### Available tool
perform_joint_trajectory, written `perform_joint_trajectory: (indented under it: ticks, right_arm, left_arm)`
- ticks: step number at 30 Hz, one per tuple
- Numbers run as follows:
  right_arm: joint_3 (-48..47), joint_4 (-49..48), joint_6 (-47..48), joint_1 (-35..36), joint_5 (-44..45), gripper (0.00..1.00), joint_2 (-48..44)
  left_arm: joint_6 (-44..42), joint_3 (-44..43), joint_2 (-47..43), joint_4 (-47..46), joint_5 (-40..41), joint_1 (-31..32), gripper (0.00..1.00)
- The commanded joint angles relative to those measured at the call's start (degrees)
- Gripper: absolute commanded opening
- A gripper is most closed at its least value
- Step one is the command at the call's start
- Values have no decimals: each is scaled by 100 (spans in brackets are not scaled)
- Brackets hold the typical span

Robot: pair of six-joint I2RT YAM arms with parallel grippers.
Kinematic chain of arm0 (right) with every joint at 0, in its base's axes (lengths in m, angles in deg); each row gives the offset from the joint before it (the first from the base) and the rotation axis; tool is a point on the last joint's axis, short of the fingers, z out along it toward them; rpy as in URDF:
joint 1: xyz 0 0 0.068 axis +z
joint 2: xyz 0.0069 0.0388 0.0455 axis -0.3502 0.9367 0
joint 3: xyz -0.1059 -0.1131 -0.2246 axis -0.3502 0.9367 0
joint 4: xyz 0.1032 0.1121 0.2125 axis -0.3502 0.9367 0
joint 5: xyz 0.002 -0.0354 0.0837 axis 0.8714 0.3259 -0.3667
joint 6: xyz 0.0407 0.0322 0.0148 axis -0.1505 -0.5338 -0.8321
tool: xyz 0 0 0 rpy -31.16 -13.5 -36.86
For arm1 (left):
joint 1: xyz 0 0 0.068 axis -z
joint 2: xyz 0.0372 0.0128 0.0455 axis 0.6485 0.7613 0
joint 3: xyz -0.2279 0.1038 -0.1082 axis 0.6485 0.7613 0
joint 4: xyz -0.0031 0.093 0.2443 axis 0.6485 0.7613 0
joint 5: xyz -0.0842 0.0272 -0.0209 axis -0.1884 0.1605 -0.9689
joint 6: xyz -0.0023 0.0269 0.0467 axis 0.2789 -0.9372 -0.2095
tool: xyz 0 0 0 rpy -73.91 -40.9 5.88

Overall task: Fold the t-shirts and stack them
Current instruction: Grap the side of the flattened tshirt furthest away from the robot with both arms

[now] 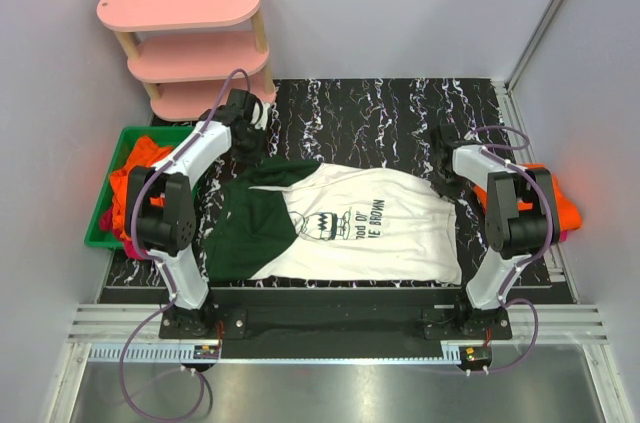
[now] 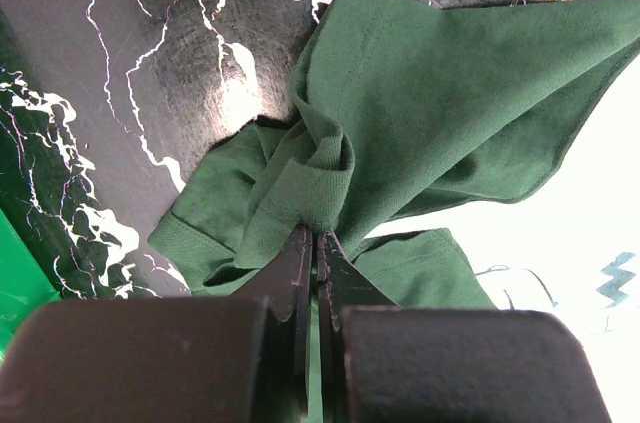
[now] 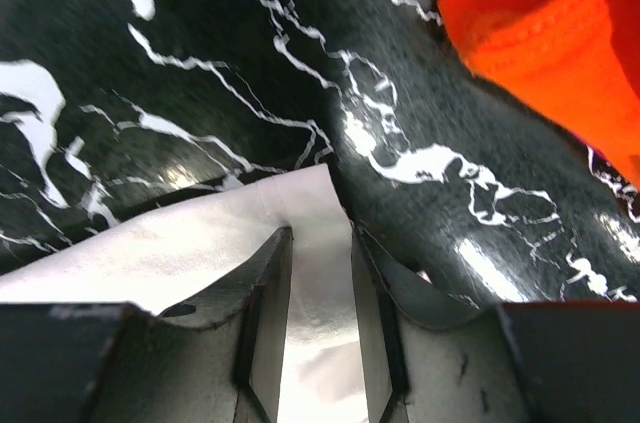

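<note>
The table [image 1: 380, 113] is black with white wiggly lines on it, like marble. A white t-shirt [image 1: 390, 233] with dark green sleeves lies spread out in the middle. An orange t-shirt [image 1: 568, 208] lies folded at the right edge. A green bin [image 1: 128, 135] sits at the left edge.
</note>
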Motion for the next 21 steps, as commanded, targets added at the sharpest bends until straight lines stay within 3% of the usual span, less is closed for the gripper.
perform_joint_trajectory:
  ticks: [1, 21]
  right_arm:
    - [-109, -153, -154, -55, 294, 38, 117]
    - [-698, -224, 3, -591, 172, 46, 723]
  left_arm:
    - [-38, -139, 58, -78, 48, 19, 0]
    - [33, -210, 155, -51, 4, 19, 0]
